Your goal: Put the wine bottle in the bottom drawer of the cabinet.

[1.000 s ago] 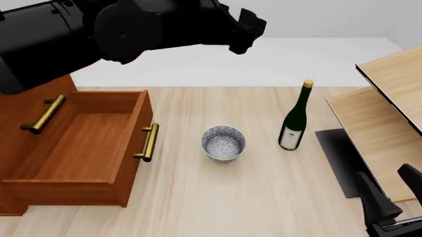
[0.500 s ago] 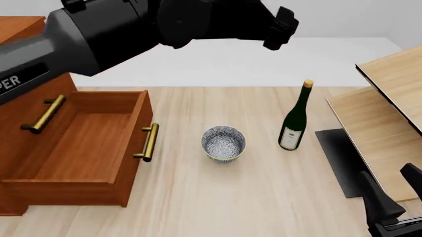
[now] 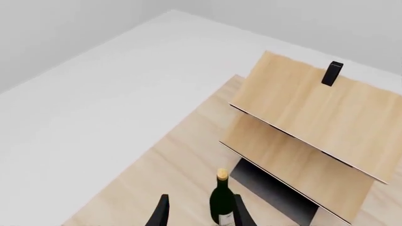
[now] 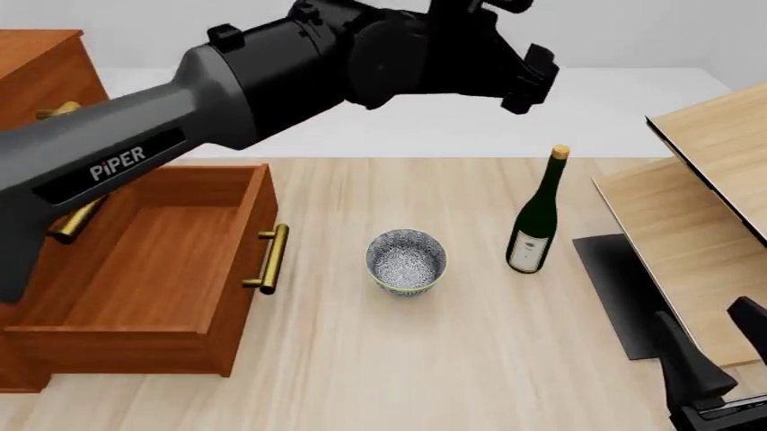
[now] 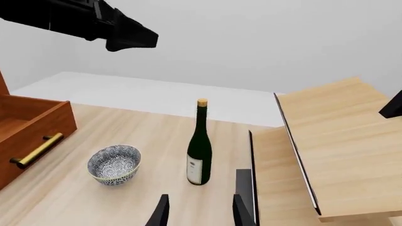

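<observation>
The wine bottle (image 4: 536,218) stands upright on the table, dark green with a gold cap and white label, right of the bowl. It also shows in both wrist views, as the bottle (image 3: 221,203) and the bottle (image 5: 199,149). High over the table, my left gripper (image 4: 534,79) hangs open and empty, up and slightly left of the bottle's cap. My right gripper (image 4: 713,348) is open at the near right corner, well short of the bottle. The bottom drawer (image 4: 144,260) of the reddish cabinet (image 4: 36,67) is pulled out and empty.
A patterned bowl (image 4: 405,260) sits between drawer and bottle. Pale slanted wood panels (image 4: 707,180) rise at the right over a black mat (image 4: 613,283). The drawer's brass handle (image 4: 271,259) sticks out toward the bowl.
My left arm has swung rightward from over the drawer side until its gripper is near the bottle's top. Bottle, bowl and drawer stayed put; the right gripper barely moved.
</observation>
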